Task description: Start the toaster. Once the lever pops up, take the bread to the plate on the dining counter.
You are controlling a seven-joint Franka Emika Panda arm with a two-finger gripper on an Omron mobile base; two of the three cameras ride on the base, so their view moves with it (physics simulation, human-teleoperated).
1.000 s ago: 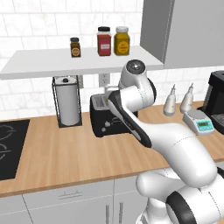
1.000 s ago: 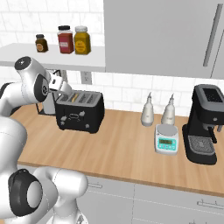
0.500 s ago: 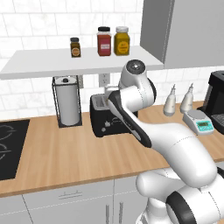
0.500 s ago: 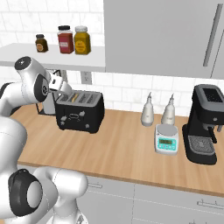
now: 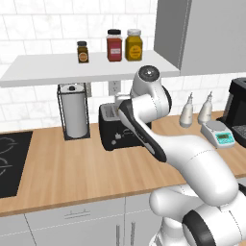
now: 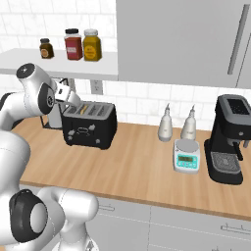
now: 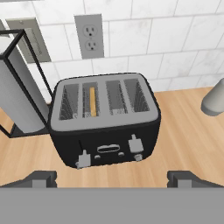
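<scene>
Barely begun — the bread [image 7: 92, 101] sits in the toaster [image 7: 105, 120], left lever apparently pressed; the hand [image 7: 111, 177] hovers released above — carrying remains.

You have a wood worktop [image 6: 132, 166] carrying the toaster [image 6: 89, 126], a paper towel holder [image 5: 74, 110], two white bottles [image 6: 165, 124], a small scale [image 6: 187, 156] and a coffee machine [image 6: 228, 138]. The shelf [image 5: 72, 67] above it holds three jars [image 5: 114, 45].

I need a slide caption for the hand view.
Open end effector faces the toaster, bread in its second slot.
</scene>
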